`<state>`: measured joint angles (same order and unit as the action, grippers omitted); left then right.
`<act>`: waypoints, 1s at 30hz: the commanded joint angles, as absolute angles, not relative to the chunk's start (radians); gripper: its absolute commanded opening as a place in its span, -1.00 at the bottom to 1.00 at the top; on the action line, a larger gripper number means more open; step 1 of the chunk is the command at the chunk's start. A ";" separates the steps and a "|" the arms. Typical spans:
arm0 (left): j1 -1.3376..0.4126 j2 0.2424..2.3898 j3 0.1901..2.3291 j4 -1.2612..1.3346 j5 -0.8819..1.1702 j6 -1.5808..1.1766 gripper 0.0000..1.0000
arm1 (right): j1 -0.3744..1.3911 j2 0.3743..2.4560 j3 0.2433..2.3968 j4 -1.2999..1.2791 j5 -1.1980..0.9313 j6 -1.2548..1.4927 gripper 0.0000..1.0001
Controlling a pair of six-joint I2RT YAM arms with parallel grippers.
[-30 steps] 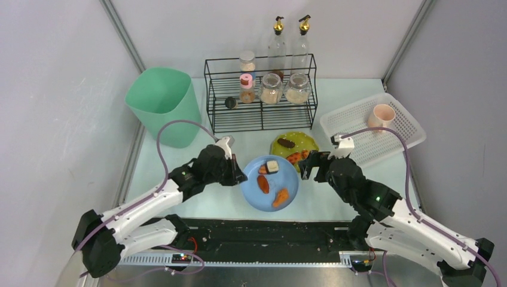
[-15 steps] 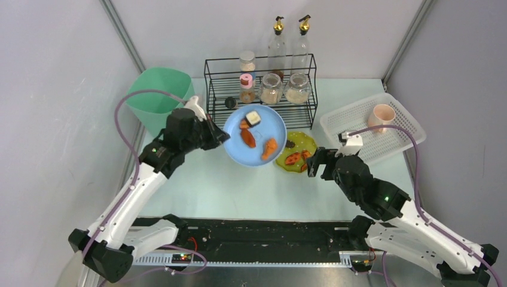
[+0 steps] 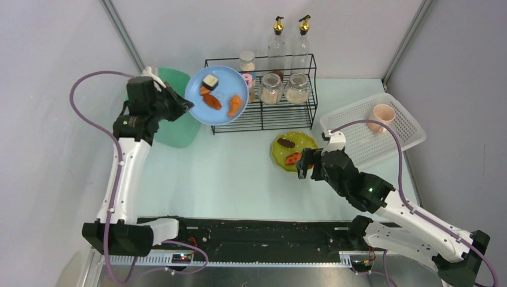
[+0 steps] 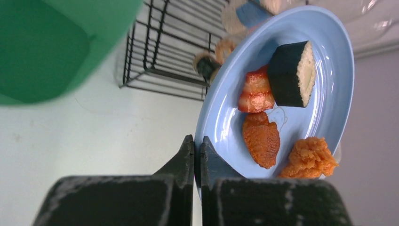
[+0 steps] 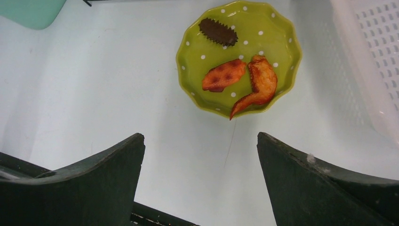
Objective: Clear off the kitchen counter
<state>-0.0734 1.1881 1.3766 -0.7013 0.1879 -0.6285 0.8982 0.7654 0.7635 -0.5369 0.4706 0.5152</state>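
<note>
Lifted since earlier, my left fingers [image 4: 186,162] pinch the plate [image 3: 227,86] near the far-left corner of the tabletop [image 3: 239,173]; right fingers [image 5: 94,179] spread wide.

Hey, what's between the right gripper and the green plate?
Only bare kitchen counter, clearest in the right wrist view: the open right gripper sits just short of the green plate.

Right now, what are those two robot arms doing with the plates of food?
The left gripper is pinching the rim of a blue plate with four bits of food on it, holding it in the air beside the green bin. The right gripper is open and hovers over the kitchen counter, just short of a green spotted plate that sits there with three food pieces on it. Neither plate has been emptied yet.
</note>
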 commanded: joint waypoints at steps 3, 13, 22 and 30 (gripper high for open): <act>0.101 1.251 1.535 -0.669 0.286 -0.676 -1.00 | 0.901 0.795 0.798 -0.475 0.414 0.513 0.85; 0.283 1.313 1.625 -0.674 0.176 -0.712 -1.00 | 0.908 0.800 0.798 -0.472 0.390 0.518 0.84; 0.368 1.323 1.652 -0.676 0.024 -0.704 -1.00 | 0.914 0.820 0.791 -0.459 0.379 0.514 0.85; 0.386 1.328 1.660 -0.675 -0.137 -0.664 -1.00 | 0.914 0.836 0.780 -0.434 0.367 0.504 0.85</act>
<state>0.3710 1.3411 1.5940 -0.7322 -0.0498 -0.6731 0.9081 0.8284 0.7635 -0.4831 0.3744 0.5152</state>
